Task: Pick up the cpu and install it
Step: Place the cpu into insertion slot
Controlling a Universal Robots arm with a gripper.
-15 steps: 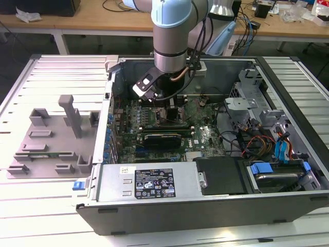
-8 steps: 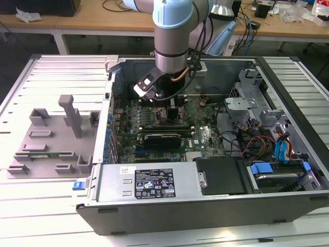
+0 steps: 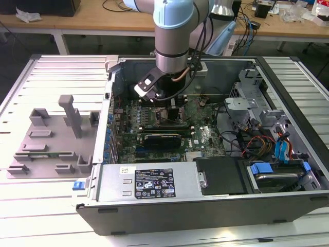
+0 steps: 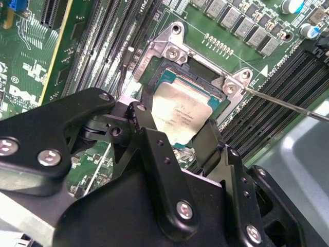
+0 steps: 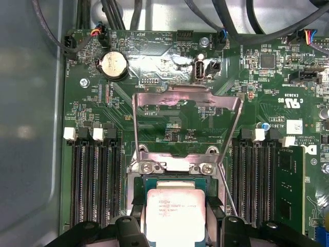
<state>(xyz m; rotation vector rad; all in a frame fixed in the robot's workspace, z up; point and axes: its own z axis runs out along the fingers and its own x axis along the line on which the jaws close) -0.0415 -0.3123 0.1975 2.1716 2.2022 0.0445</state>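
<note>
Grey slatted table (image 3: 46, 77) bears case (image 3: 205, 212); hand (image 5: 177, 227) grips cpu (image 5: 174, 208).

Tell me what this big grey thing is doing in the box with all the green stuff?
It is a robot arm reaching into an open computer case. One picture is taken from outside; the other two come from cameras riding near the arm's wrist, looking down at the green circuit board. The black hand pinches a small silvery square chip, the cpu, between two fingers, right over its metal-edged socket on the board. Beside the case lies a grey tray with odd shapes.
</note>
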